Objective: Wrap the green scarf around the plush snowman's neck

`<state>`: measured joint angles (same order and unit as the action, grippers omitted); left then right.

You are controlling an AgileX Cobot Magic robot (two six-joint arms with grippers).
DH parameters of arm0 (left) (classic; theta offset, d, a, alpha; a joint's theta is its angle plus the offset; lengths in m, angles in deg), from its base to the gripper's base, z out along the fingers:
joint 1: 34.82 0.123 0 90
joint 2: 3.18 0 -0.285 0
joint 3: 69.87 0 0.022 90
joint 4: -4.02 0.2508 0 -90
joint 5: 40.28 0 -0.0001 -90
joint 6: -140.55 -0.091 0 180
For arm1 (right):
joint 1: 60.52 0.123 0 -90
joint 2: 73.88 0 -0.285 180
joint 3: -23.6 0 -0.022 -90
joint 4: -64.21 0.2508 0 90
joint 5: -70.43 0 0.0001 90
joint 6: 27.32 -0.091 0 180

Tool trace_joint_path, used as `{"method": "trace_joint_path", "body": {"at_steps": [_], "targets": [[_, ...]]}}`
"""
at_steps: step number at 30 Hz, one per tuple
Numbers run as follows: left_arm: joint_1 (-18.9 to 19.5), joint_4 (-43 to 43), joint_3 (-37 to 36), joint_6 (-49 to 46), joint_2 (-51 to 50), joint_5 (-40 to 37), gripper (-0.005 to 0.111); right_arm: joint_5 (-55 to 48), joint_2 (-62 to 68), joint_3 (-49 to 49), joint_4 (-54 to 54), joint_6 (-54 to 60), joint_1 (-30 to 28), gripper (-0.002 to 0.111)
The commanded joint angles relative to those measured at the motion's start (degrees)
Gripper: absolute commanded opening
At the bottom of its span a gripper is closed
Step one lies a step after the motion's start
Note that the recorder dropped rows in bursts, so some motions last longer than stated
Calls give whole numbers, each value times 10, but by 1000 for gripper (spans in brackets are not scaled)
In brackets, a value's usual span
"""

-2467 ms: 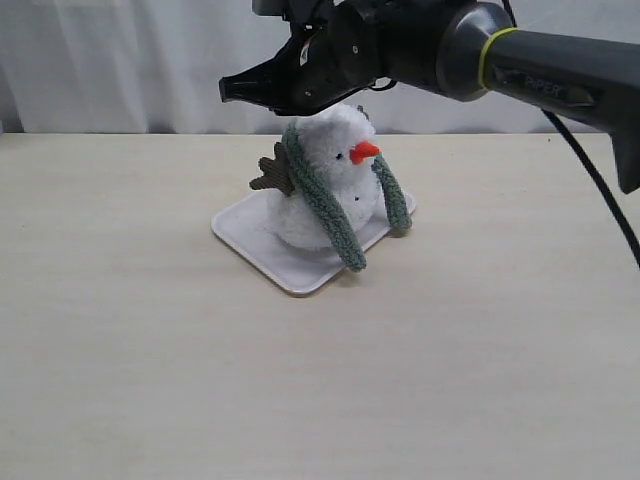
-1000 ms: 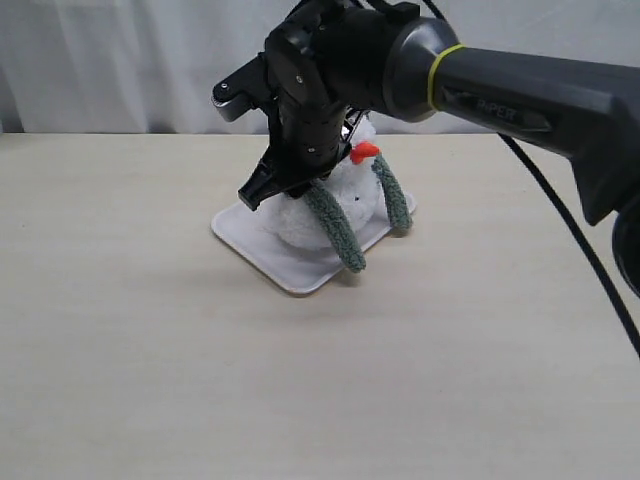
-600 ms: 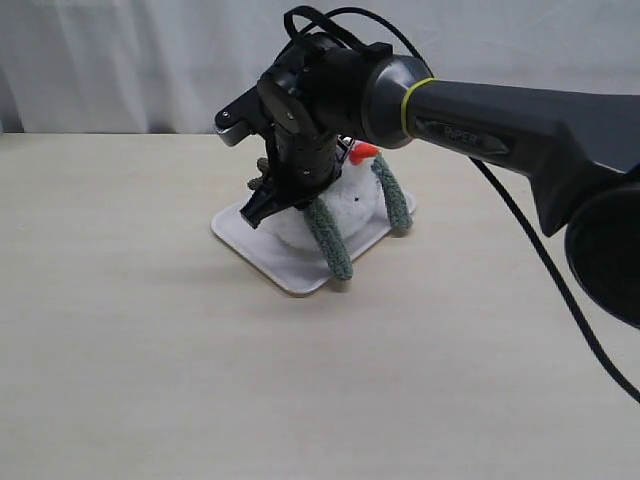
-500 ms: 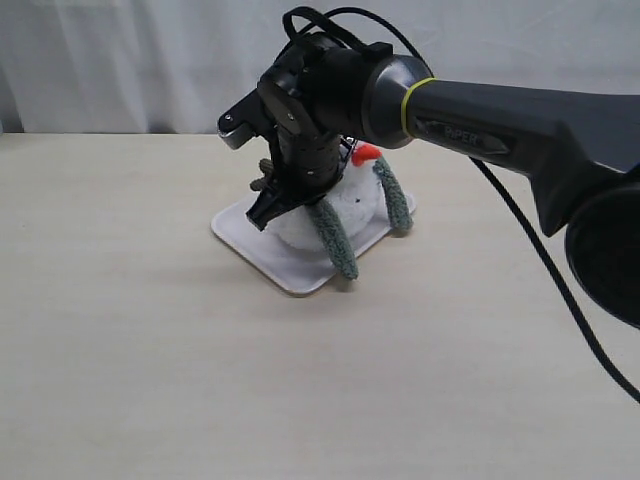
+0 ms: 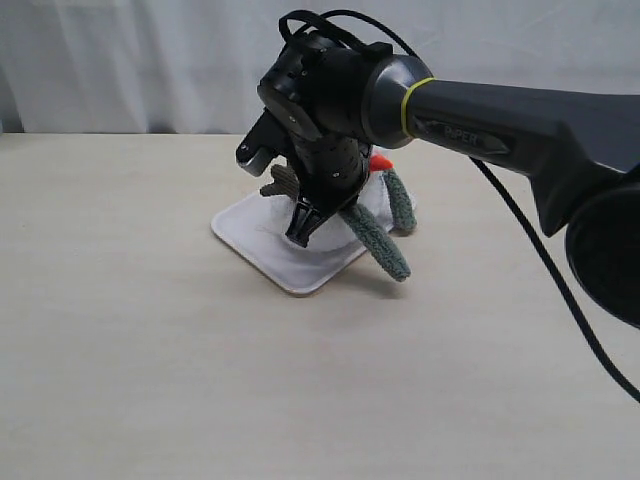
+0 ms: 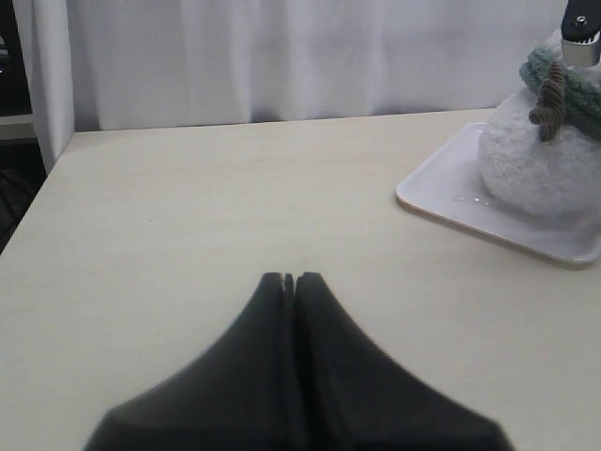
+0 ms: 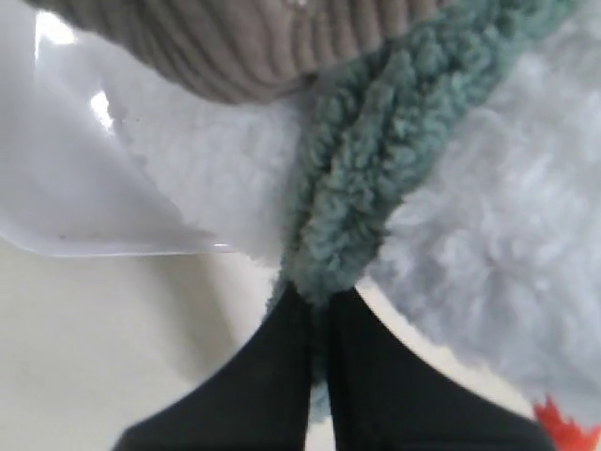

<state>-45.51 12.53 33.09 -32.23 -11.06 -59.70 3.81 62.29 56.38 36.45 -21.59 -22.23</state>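
Right wrist view: the green scarf [image 7: 376, 178], a fuzzy grey-green knitted strip, lies against the plush snowman [image 7: 488, 272], pinched between the closed jaws of the right gripper [image 7: 317, 310]. The arm [image 5: 520, 100] reads "PiPER". The snowman sits on a white tray [image 5: 245, 235]; the left gripper [image 6: 289, 278], closed and empty, is well apart.

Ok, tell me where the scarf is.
Mid exterior view, the scarf is draped round the snowman on the tray; the right gripper pinches one hanging strand.
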Motion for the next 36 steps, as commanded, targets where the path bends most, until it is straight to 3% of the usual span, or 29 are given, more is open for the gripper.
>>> {"method": "trace_joint_path", "body": {"at_steps": [1, 21, 23, 30, 36], "targets": [[0, -2, -2, 0, 1, 10, 0, -33, 4, -1, -38, 18, -2, 4], [0, -2, -2, 0, 1, 10, 0, -33, 20, -8, -87, 12, -1, 5], [0, -2, -2, 0, 1, 10, 0, -33, 16, -8, -86, 12, -1, 10], [0, -2, -2, 0, 1, 8, 0, -33, -15, -8, -44, 9, -1, 45], [0, -2, -2, 0, 1, 8, 0, -33, -47, -8, -26, 9, -1, 52]]}}
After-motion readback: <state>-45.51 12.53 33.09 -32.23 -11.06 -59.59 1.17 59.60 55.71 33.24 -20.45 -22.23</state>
